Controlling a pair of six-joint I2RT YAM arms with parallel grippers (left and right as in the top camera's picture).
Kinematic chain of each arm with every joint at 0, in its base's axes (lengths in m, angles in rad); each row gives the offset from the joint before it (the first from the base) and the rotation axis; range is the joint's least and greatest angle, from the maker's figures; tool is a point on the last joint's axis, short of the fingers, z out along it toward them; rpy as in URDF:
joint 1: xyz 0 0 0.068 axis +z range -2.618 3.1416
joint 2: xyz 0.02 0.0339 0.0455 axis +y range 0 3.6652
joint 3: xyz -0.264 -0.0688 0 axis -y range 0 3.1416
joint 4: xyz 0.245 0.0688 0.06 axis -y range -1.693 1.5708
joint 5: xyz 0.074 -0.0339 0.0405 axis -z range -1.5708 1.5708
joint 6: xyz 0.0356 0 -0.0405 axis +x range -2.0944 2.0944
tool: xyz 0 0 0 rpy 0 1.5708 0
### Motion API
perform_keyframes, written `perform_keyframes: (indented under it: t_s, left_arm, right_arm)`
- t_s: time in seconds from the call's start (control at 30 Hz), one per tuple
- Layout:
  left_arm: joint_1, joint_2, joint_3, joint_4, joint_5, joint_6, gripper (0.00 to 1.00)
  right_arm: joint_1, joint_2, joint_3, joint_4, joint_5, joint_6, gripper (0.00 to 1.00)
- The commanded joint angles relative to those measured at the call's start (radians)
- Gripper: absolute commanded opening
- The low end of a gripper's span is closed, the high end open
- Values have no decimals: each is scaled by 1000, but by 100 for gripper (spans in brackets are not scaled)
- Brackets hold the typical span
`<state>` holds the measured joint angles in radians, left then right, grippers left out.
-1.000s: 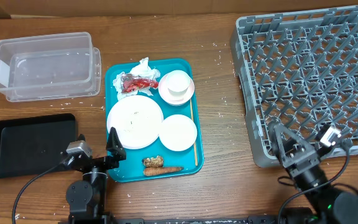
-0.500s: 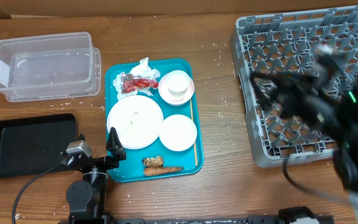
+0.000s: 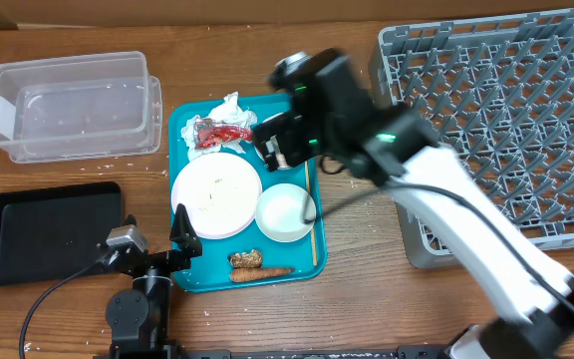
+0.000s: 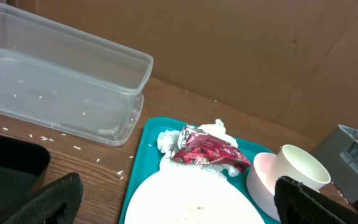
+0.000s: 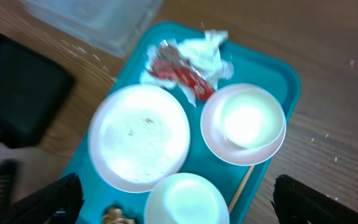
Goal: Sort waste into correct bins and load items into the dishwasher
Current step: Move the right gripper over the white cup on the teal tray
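right claw (image 5: 178, 200), spread wide and empty, hangs above the cup (image 5: 244, 121) at centre right; an off-centre drop could knock it off its saucer (image 5: 213, 144).

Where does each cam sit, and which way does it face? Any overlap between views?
Overhead: above the table, looking straight down; both arms show.
Left wrist: low beside the teal tray, facing the clear bin and red wrapper; left fingers show.
Right wrist: above the tray, facing down at the cup; right fingers show.
All three views share the red wrapper and the tray.
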<state>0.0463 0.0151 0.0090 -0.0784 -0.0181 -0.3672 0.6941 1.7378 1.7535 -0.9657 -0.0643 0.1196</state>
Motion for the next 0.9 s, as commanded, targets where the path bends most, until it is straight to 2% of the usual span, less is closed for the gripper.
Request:
perform_keyframes:
  t_s: [0.0,0.13,0.27,0.37,0.4,0.47,0.87]
  left_arm:
    - [-1,-10,-4,3,8,-14,100]
    - [-1,-10,-4,3,8,-14,100]
    - [-1,-10,-4,3,8,-14,100]
    - [-1,-10,-4,3,8,-14,100]
    - [-1,-10,-4,3,8,-14,100]
    - [-1,-10,-4,3,8,-14,100]
    - [-1,-10,-4,3,8,-14,100]
  right_arm:
    - [8,74,28,2,80,-19,100]
    - [8,104,28,48,49,-11,100]
    - [8,104,28,189,-51,27,100]
    - [8,124,26,270,-45,40,100]
    - [8,137,26,282,-38,40,96]
    - [8,172,26,286,-25,40,91]
    - [8,330,26,264,83,40,86]
